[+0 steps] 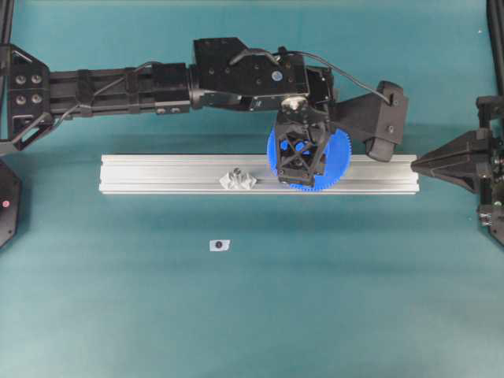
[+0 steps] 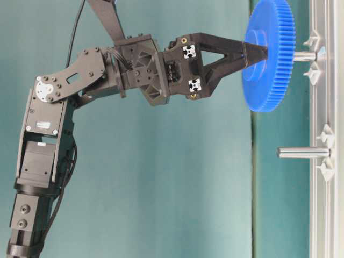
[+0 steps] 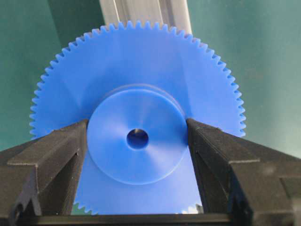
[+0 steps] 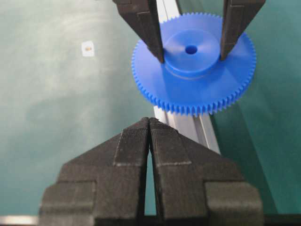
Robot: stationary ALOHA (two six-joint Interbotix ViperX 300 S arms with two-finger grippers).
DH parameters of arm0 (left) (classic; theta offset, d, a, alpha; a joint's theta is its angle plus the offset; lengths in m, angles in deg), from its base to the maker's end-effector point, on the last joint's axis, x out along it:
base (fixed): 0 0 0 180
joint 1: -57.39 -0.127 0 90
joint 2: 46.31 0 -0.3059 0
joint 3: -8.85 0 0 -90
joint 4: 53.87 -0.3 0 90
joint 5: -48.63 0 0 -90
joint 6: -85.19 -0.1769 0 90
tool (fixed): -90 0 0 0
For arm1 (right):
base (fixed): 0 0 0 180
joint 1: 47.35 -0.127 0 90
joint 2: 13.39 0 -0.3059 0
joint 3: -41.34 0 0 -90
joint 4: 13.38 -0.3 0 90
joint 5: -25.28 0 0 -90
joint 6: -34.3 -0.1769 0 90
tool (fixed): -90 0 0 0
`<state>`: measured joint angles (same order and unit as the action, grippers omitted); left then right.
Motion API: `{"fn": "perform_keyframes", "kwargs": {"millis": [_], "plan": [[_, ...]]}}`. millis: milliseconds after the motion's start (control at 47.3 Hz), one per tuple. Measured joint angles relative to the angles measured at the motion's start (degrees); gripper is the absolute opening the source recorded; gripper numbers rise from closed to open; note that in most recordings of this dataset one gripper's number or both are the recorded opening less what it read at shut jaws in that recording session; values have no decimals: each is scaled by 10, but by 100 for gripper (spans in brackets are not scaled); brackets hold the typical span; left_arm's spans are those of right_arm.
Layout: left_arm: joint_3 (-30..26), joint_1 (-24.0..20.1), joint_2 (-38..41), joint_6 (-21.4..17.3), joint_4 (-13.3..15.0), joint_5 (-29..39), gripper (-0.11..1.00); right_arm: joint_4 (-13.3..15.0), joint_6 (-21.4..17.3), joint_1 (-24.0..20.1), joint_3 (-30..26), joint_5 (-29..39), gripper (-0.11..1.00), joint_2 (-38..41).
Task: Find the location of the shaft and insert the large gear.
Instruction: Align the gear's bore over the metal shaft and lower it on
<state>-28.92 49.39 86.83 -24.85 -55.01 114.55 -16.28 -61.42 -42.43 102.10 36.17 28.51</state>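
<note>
The large gear (image 1: 340, 161) is bright blue and held flat over the aluminium rail (image 1: 157, 173). My left gripper (image 1: 302, 161) is shut on its raised hub, one finger on each side (image 3: 75, 141). From table level, the gear (image 2: 269, 80) sits at the tip of the slim shaft (image 2: 304, 55), which stands between two clear mounts. The hole lines up with the shaft, and the inside of the hole looks dark in the left wrist view. My right gripper (image 4: 149, 121) is shut and empty, pointing at the rail's right end (image 1: 417, 164).
A second, silver peg (image 2: 301, 152) with clear mounts (image 1: 239, 179) stands on the rail to the left of the gear. A small white tag (image 1: 220, 245) lies on the teal table in front of the rail.
</note>
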Motion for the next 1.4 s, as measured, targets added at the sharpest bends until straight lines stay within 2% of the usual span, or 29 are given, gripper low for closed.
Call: {"fn": "perform_keyframes", "kwargs": {"millis": [508,635,846,1164,1396], "plan": [[0,0,0,6,0,-1,72,0,0,0,-1,1,3,0],[0,0,1,9,0,-2,84,2,0,0,0,0,3,0],[0,0,1,8,0,-2,77,0,0,0,-1,1,3,0],[-1,-1,1,11,-1,-2,89,0,0,0,0,0,3,0],[-2,-1,1,12,0,-1,90,0,0,0,0,0,3,0]]}}
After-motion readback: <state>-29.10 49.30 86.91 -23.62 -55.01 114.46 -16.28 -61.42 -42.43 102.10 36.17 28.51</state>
